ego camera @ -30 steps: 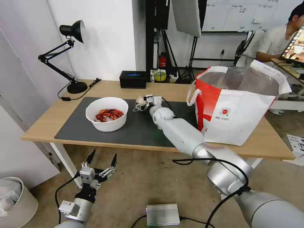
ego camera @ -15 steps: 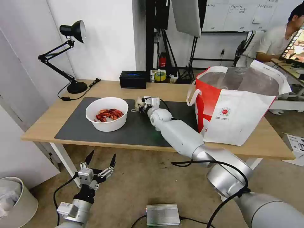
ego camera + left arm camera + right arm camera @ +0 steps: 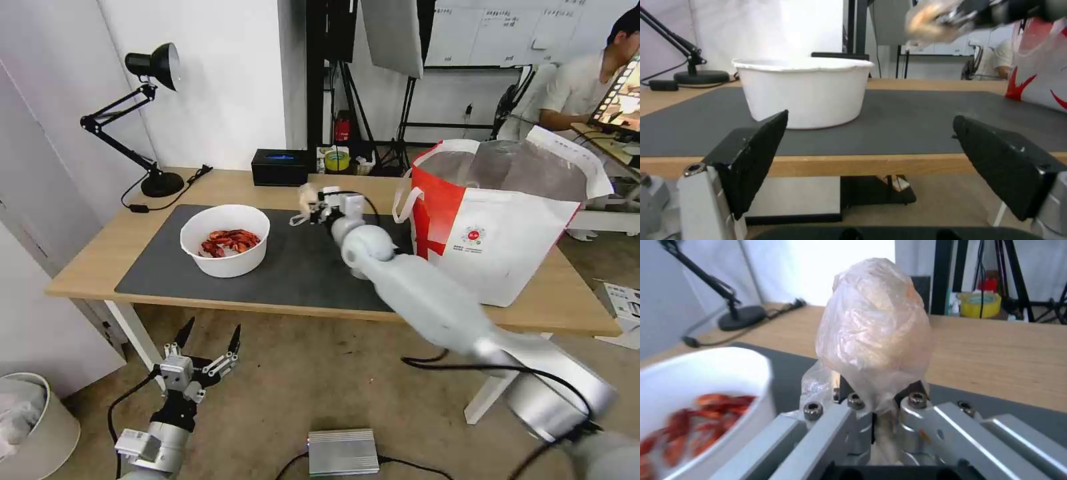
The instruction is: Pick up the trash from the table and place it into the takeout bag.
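Right gripper [image 3: 312, 208] clamped on wrapped ball [image 3: 307, 197], held clear above the mat, left of bag [image 3: 507, 227], ready for transfer. Left gripper [image 3: 203, 347] parked low, near table edge, fingers apart. Bowl [image 3: 225, 240] on mat.

1. Right arm [image 3: 427, 303]: smooth silver-grey links, rounded ball-like joints, black cable looping along the rear link.
2. Right gripper [image 3: 878, 413]: bare aluminium jaw blocks, dark socket-head screws in a row just behind the jaws, black housing below.
3. Left gripper [image 3: 203, 347]: two slim black pointed jaws on a grey metal mount, black cable trailing behind it.
4. Left gripper, wrist view [image 3: 871, 160]: jaw pads flat, black, textured; silver-grey bracket with a round screw behind one pad.
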Controlling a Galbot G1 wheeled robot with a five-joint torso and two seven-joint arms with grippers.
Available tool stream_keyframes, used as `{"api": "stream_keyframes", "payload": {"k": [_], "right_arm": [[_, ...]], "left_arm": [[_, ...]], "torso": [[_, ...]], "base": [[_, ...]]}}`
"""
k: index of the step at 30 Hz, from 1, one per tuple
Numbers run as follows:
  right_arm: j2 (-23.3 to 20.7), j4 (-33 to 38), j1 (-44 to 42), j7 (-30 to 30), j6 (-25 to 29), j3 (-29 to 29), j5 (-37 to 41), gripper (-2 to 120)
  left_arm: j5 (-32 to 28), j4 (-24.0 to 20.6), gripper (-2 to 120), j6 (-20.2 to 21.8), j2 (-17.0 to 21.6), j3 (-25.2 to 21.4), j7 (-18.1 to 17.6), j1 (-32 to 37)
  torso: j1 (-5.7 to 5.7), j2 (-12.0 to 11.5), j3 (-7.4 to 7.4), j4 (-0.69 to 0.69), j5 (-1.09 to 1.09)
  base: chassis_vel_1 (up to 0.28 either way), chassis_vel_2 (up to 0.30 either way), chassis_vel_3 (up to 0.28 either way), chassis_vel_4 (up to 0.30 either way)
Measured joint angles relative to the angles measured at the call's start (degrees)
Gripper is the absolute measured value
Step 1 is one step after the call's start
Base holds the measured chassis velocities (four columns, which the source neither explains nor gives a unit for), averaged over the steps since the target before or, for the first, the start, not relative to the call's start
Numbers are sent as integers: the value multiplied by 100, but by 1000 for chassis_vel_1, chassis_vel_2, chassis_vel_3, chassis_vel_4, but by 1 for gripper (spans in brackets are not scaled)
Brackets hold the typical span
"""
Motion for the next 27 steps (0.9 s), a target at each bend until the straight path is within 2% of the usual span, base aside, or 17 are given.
{"api": "stream_keyframes", "payload": {"k": [3,4,7,8,11,20,24,27], "right_arm": [[-514,1042,-363,305,-44,229,114,3],[-514,1042,-363,305,-44,229,114,3],[-978,1859,-787,452,-49,563,114,3],[-978,1859,-787,452,-49,563,114,3],[-1377,2401,-1274,449,-23,960,-84,3],[-2042,2870,-1813,79,186,1863,-794,3],[-2334,2775,-1534,-65,308,2105,-1265,3],[-2445,2635,-1308,-16,308,2144,-1312,3]], "left_arm": [[9,-18,100,3,-13,35,0,-6],[9,-18,100,3,-13,35,0,-6],[32,-32,100,8,-32,40,0,5],[32,-32,100,8,-32,40,0,5],[42,-41,100,10,-56,38,-1,13],[55,-15,100,20,-74,110,-2,-55],[78,-2,100,26,-83,163,-2,-91],[83,-3,100,28,-84,171,-2,-98]], "torso": [[0,0,0,-1,0],[0,0,0,-1,0],[0,0,-1,-1,0],[0,0,-1,-1,0],[0,0,0,-1,0],[1,0,0,-2,-1],[1,0,0,-1,-2],[1,0,0,-1,-1]], "base": [[0,0,0,0],[0,0,0,0],[0,0,0,0],[0,0,0,0],[0,0,0,0],[0,0,0,0],[0,0,0,0],[0,0,0,0]]}}
